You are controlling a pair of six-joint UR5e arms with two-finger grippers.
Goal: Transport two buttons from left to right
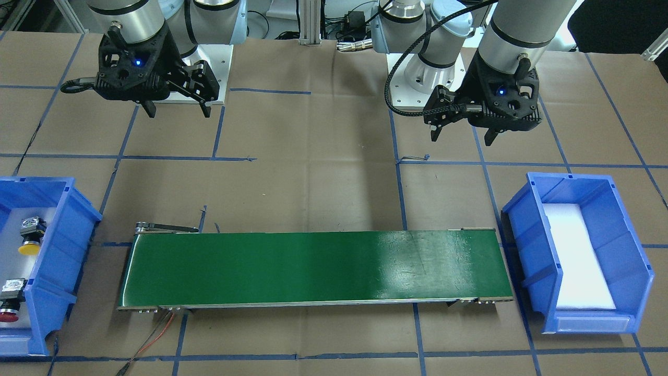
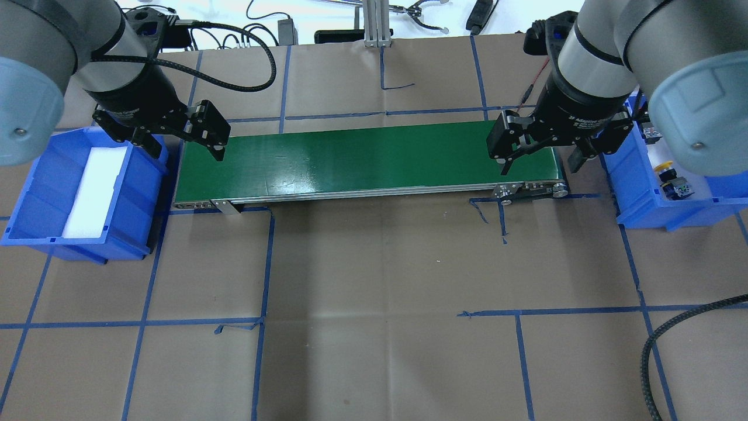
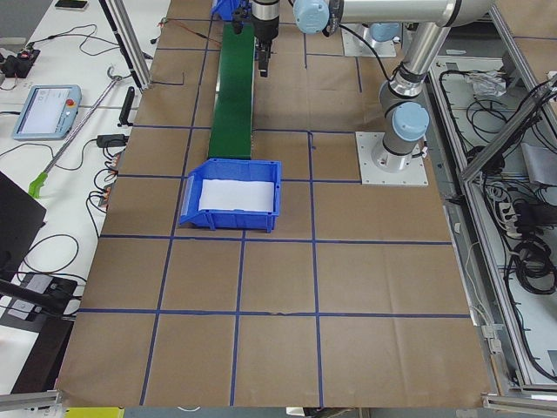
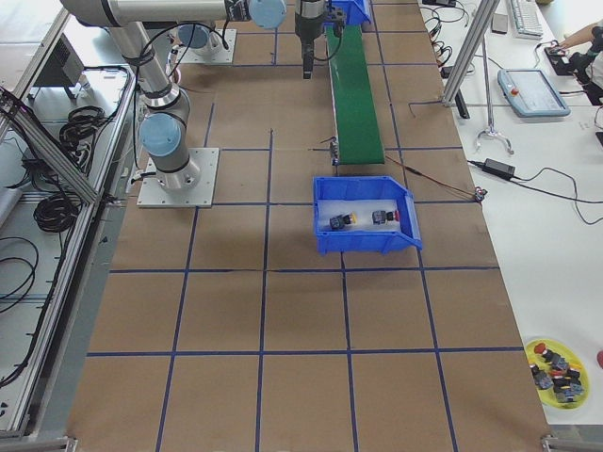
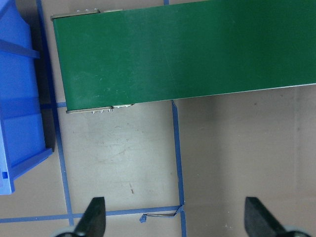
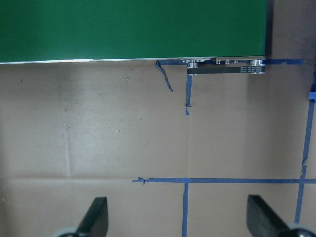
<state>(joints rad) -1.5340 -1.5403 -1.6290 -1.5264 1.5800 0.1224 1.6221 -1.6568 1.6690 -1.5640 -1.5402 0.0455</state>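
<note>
Yellow button and red button lie in the blue bin at the table's right end, nearer the right gripper. Its jaws stand apart and empty, and so do those of the left gripper.

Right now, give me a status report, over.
Left gripper open, right gripper open, both hovering. Yellow button, red button in blue bin, robot's right side. Nothing seen blocking.

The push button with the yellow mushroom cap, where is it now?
The yellow-capped push button lies in the blue plastic bin at the front-facing view's left edge, on the robot's right, beside the red-capped push button.
</note>
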